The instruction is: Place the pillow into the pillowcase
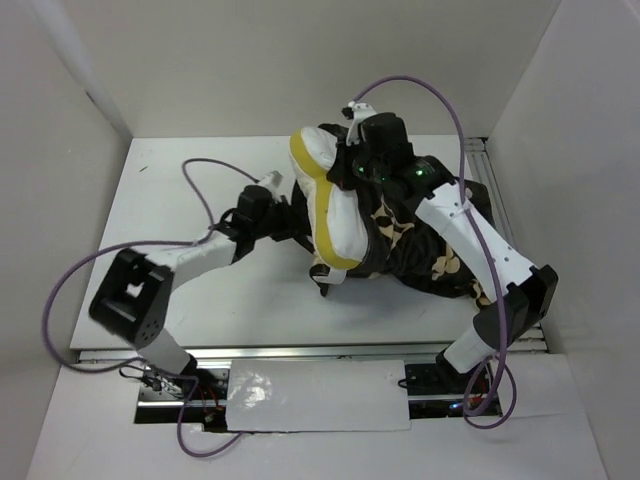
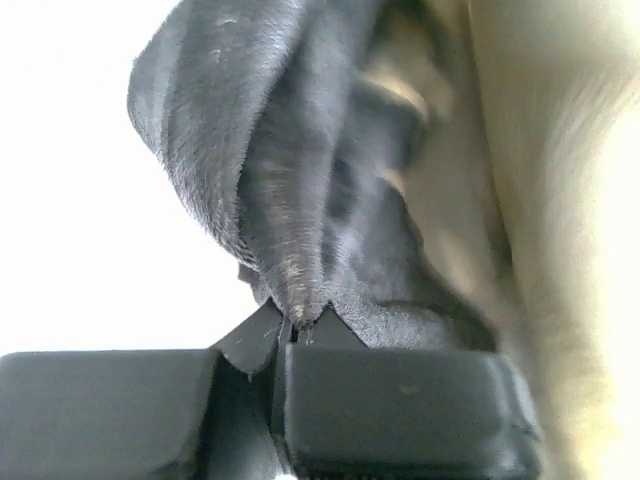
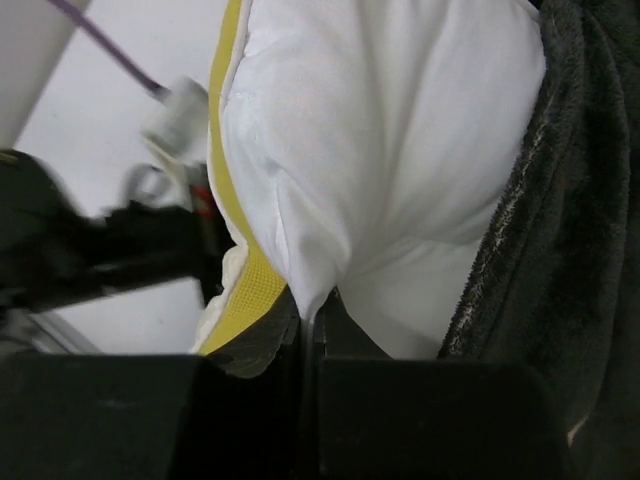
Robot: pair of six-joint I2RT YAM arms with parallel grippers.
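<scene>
pillow (image 1: 338, 205), top view: a large white puffy quilted cushion with a yellow edge trim, bunched up on the white table (image 1: 190, 210). its right part sits inside the sack's mouth, while the left end and the trim are outside.
pillowcase (image 1: 425, 250), top view: a large dark brown-black plush fabric sack with tan flower prints, crumpled to the right of the pillow and partly under it.
left gripper (image 1: 283, 212), top view: at the sack's left edge, just beside the trim.
right gripper (image 1: 352, 170), top view: at the far top of the pillow.
left wrist view: jaws pressed together on a thin fold of the dark plush rim. pale pillow fabric is blurred at the right.
right wrist view: jaws closed on a small ridge of white cover beside the yellow trim, with plush at the right.
handling: probably light, soft and springy. a pinch takes only slack cover and could slip, so the stitched trim or a corner looks the surer hold. the limp sack is best held at its rim.
</scene>
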